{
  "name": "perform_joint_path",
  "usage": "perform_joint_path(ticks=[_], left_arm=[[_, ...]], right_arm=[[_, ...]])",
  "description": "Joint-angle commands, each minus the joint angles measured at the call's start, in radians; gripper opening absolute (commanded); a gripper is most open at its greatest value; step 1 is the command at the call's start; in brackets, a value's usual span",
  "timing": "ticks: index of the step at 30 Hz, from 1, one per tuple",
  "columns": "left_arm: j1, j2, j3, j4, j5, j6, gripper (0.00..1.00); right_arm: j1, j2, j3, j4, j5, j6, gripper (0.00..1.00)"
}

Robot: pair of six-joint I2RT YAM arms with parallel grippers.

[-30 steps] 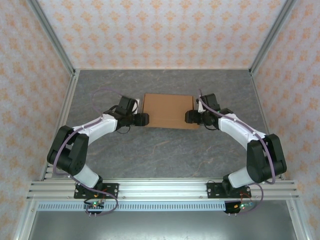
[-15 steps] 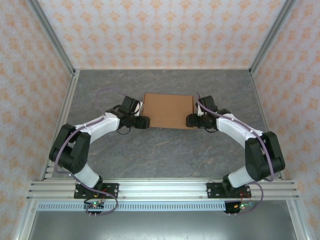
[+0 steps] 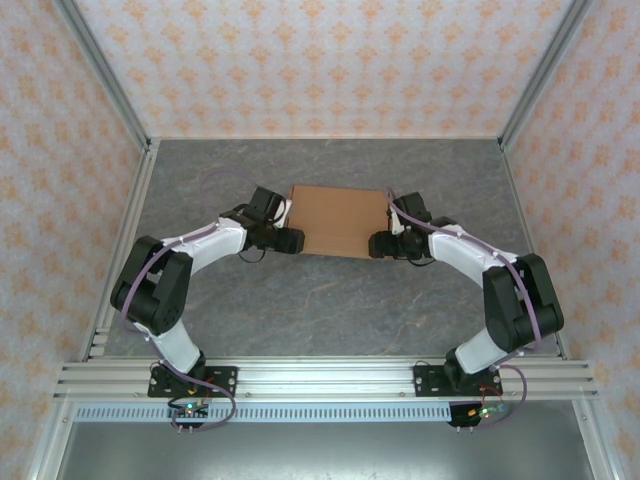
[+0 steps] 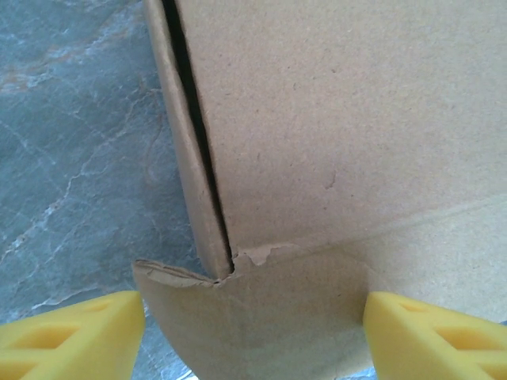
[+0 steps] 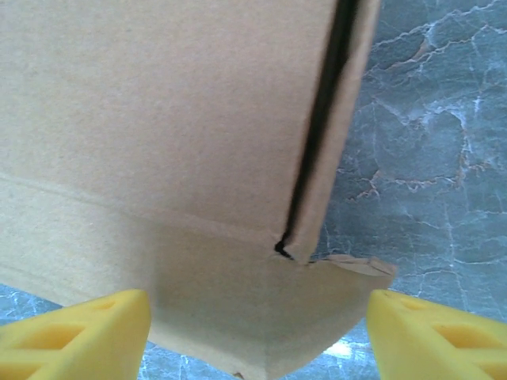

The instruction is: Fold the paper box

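Note:
The paper box (image 3: 338,220), plain brown cardboard, lies in the middle of the table with its lid panel flat and side flaps folded up. My left gripper (image 3: 291,241) is at its near left corner and my right gripper (image 3: 381,243) at its near right corner. In the left wrist view the paper box (image 4: 333,119) has a rounded corner flap (image 4: 261,317) lying between the open gripper's (image 4: 253,340) yellow fingers (image 4: 71,336). In the right wrist view the paper box (image 5: 158,111) likewise has a corner flap (image 5: 261,317) between the part-open right gripper's (image 5: 257,340) fingers (image 5: 440,336).
The grey marbled table (image 3: 330,310) is walled by patterned panels on three sides, with metal posts at the back corners (image 3: 148,140). An aluminium rail (image 3: 320,380) carrying the arm bases runs along the near edge.
Both grippers have edged lower at the box's near edge. The box looks about as wide from above as before.

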Motion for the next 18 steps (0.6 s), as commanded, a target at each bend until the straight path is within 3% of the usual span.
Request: perform_joint_path(ticks=[1, 11, 18], left_arm=[[0.0, 0.009, 0.021, -0.004, 0.016, 0.035, 0.74], [0.006, -0.085, 0.012, -0.01, -0.007, 0.041, 0.76], [0.046, -0.028, 0.057, 0.005, 0.088, 0.043, 0.8]], right_arm=[[-0.011, 0.014, 0.032, -0.02, -0.038, -0.031, 0.73], [-0.045, -0.04, 0.046, -0.04, -0.037, -0.052, 0.76], [-0.077, -0.007, 0.06, 0.013, -0.082, -0.041, 0.78]])
